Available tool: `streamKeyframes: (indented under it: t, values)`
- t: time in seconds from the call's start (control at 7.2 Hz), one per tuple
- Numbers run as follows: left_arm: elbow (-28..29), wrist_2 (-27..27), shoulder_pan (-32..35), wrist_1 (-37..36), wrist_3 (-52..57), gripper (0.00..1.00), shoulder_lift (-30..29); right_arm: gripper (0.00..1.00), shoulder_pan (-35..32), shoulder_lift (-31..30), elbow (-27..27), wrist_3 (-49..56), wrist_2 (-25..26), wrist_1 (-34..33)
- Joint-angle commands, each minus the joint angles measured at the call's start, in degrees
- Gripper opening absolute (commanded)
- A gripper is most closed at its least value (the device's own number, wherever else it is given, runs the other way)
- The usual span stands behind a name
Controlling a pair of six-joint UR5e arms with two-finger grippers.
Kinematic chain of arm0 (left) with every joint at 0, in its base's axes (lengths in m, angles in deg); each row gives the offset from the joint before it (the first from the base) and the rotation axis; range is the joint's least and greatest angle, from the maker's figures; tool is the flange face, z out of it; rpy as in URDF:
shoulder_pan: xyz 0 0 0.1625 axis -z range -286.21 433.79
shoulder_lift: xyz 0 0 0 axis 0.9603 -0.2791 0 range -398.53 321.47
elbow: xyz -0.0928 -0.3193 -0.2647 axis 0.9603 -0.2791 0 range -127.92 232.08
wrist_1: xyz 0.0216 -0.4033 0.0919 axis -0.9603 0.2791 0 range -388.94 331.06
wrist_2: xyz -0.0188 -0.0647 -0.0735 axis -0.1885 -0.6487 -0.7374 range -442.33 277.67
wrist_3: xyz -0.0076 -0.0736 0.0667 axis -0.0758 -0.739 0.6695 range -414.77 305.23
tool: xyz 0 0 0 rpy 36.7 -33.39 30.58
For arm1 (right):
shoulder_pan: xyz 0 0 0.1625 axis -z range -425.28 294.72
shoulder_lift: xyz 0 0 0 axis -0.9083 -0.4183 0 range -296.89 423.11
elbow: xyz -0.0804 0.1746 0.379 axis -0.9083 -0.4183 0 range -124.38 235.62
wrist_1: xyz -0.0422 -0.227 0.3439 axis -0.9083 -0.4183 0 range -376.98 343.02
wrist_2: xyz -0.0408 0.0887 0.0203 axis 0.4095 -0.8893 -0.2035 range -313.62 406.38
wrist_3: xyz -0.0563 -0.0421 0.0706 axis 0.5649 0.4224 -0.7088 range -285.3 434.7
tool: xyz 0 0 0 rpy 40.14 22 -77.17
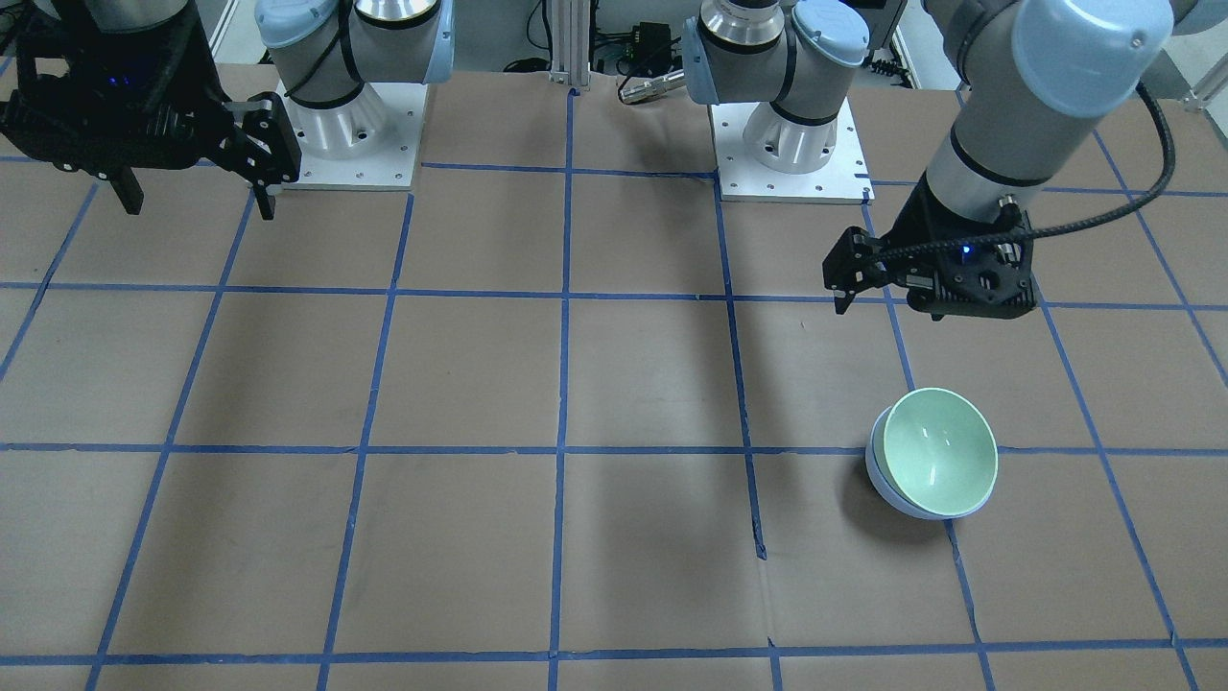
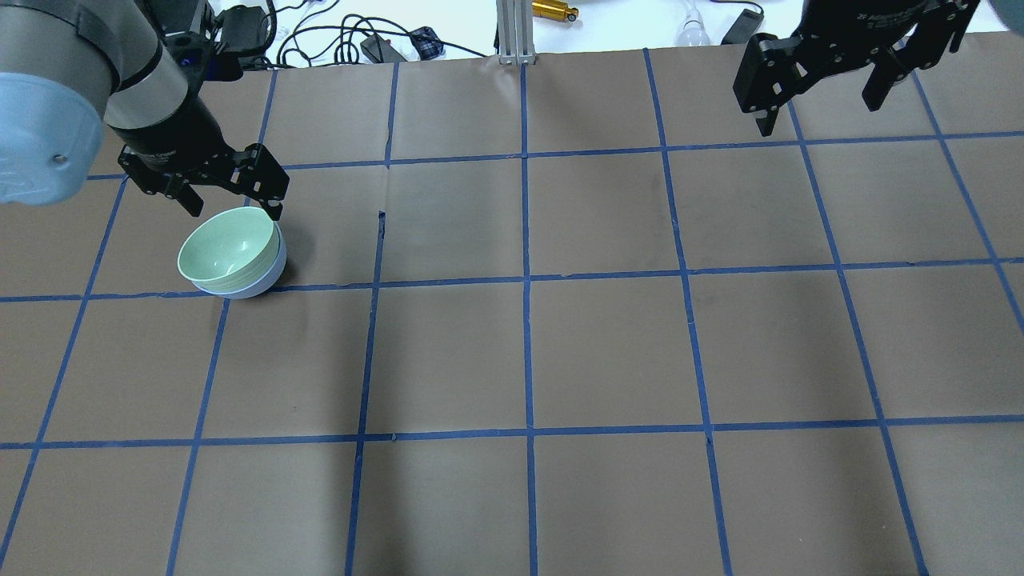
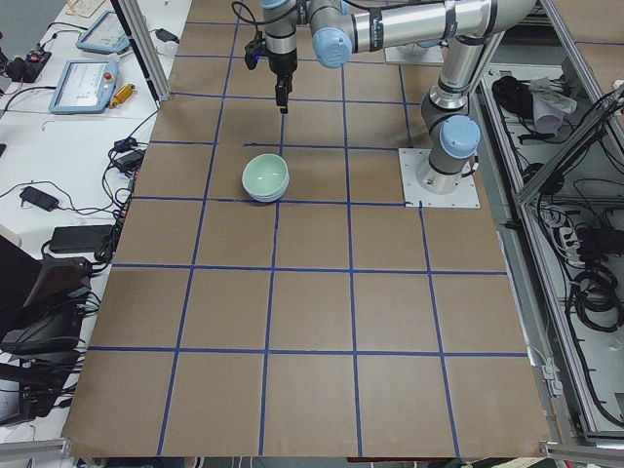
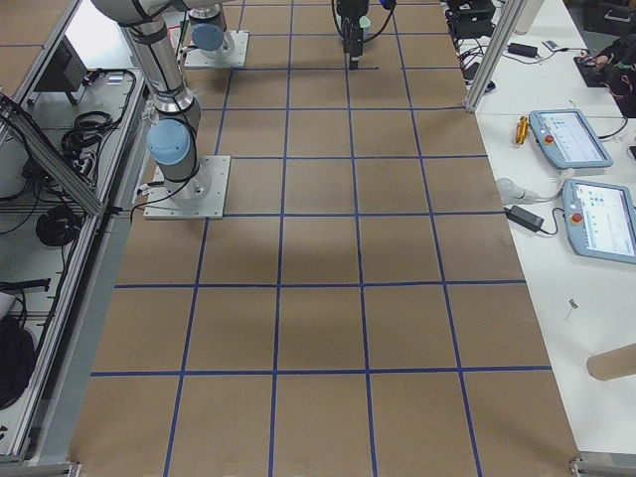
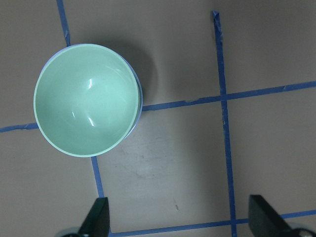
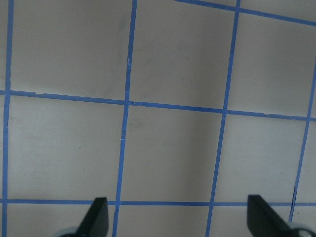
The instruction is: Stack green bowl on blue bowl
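Note:
The green bowl (image 1: 940, 451) sits nested upright inside the blue bowl (image 1: 890, 491), whose rim shows only as a thin edge beneath it. The pair stands on the brown table on my left side, and also shows in the overhead view: green bowl (image 2: 228, 250), blue bowl (image 2: 264, 280). In the left wrist view the green bowl (image 5: 86, 98) is at upper left. My left gripper (image 2: 234, 206) is open and empty, hovering above and just beyond the bowls, apart from them. My right gripper (image 2: 818, 112) is open and empty, high over the right side of the table.
The table is brown paper with a blue tape grid (image 2: 526, 280). The two arm bases (image 1: 345, 144) (image 1: 791, 154) stand on white plates at the robot's edge. Cables and small devices (image 2: 360, 40) lie beyond the far table edge.

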Motion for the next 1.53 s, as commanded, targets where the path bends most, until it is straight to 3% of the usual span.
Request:
streamKeyframes:
  t: [0.0,0.42,1.39]
  values:
    - [0.21,-0.35,3.76,2.7,-2.74,1.0,3.07,1.0,0.08,0.0,0.0,0.0,0.0,0.0]
    - [0.03,0.16,3.94,6.4,-3.1,1.0,5.45,1.0,-0.01,0.0,0.0,0.0,0.0,0.0]
    - [-0.06,-0.27,4.21,6.76,-6.53,1.0,4.66,1.0,-0.01,0.0,0.0,0.0,0.0,0.0]
